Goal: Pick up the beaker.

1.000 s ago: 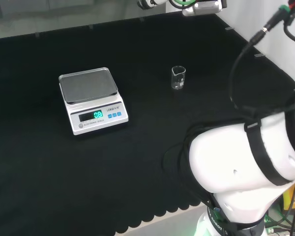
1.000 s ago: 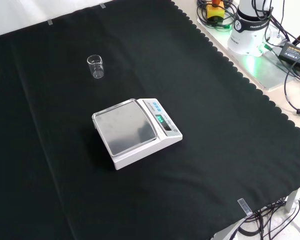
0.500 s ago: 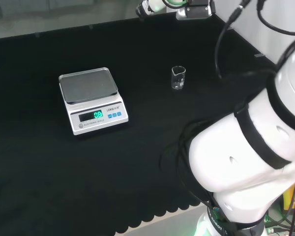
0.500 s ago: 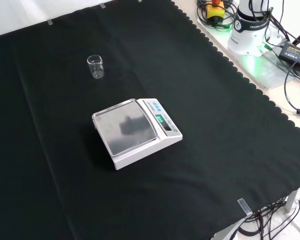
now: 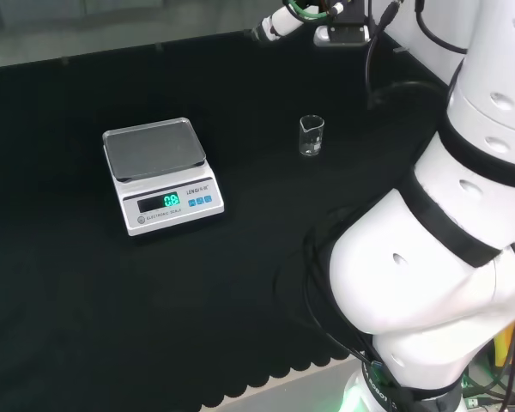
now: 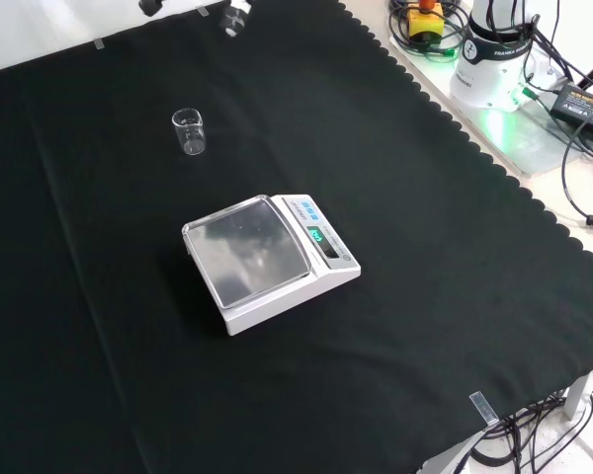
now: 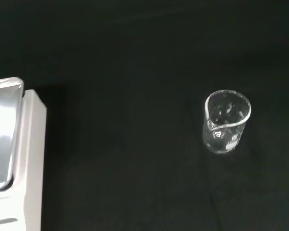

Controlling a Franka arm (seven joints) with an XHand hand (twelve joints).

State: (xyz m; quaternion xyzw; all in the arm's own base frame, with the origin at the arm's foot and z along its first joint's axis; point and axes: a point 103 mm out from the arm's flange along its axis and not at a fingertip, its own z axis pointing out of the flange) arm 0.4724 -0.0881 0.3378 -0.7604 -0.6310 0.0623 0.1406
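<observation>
A small clear glass beaker (image 5: 311,136) stands upright on the black cloth, apart from everything else. In the front view the beaker (image 6: 190,131) is at the upper left, and in the wrist view the beaker (image 7: 226,121) looks empty, spout toward the camera. The hand (image 5: 275,24) hangs high at the head view's top edge, beyond the beaker and well above it, with a straight white finger showing. In the front view the hand (image 6: 237,15) enters at the top edge, up and to the right of the beaker. It holds nothing.
A white electronic scale (image 5: 159,174) with a steel pan stands left of the beaker in the head view. In the front view the scale (image 6: 269,259) is mid-cloth. The scale's edge (image 7: 14,159) shows in the wrist view. The arm's white links (image 5: 446,240) rise at the right.
The arm has swung upright and the hand has come in at the top edge of the front view. Beaker and scale have not moved.
</observation>
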